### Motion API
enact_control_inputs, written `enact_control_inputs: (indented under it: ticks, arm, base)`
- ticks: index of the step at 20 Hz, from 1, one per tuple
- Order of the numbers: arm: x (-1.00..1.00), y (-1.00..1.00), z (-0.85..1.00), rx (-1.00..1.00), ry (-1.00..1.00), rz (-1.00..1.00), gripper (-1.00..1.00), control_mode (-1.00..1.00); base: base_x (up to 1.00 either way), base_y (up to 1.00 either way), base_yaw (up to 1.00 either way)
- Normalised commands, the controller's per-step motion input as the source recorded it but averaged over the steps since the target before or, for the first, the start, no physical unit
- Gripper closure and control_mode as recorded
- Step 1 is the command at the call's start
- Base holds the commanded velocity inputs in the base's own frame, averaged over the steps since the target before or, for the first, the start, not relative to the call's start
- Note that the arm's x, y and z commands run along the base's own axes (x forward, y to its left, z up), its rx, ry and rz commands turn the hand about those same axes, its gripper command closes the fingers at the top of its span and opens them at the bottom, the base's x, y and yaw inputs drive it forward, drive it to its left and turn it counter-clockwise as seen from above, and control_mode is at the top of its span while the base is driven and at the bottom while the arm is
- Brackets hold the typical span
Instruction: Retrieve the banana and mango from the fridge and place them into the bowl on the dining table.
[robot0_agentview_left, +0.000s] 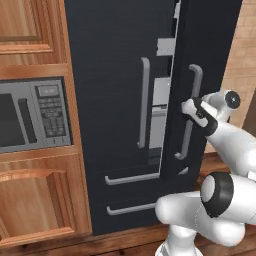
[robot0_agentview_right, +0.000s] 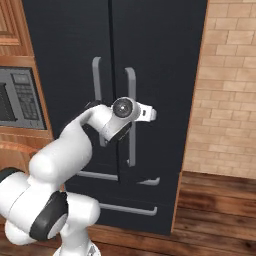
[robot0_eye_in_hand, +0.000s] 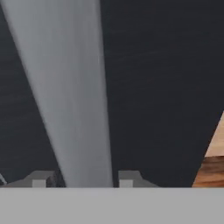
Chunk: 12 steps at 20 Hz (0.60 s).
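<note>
Fridge (robot0_agentview_left: 115, 100) stands before the gripper (robot0_eye_in_hand: 83, 179), right door ajar; fingers pinch one of its four silver bar handles (robot0_eye_in_hand: 70, 96). Brick wall (robot0_agentview_right: 225, 90) right, one microwave (robot0_agentview_left: 30, 115) left, wood floor (robot0_agentview_right: 215, 200) below

one fridge (robot0_agentview_left: 115, 100) with two doors, four silver bar handles (robot0_agentview_left: 144, 102), one microwave (robot0_agentview_left: 32, 115)
</note>
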Motion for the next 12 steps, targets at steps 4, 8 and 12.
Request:
enact_control_inputs:
  ticks: [4, 8, 12]
  arm:
    - [-0.99, -1.0, 0.11, 0.0, 0.23, -0.09, 1.0, -1.0]
    - [-0.84, -0.94, 0.01, 0.0, 0.06, -0.06, 1.0, -1.0]
    - [-0.84, -0.35, 0.22, 0.0, -0.02, 0.0, 1.0, -1.0]
  base:
    - [0.0, 0.0, 0.0]
    - [0.0, 0.0, 0.0]
    - [0.0, 0.0, 0.0]
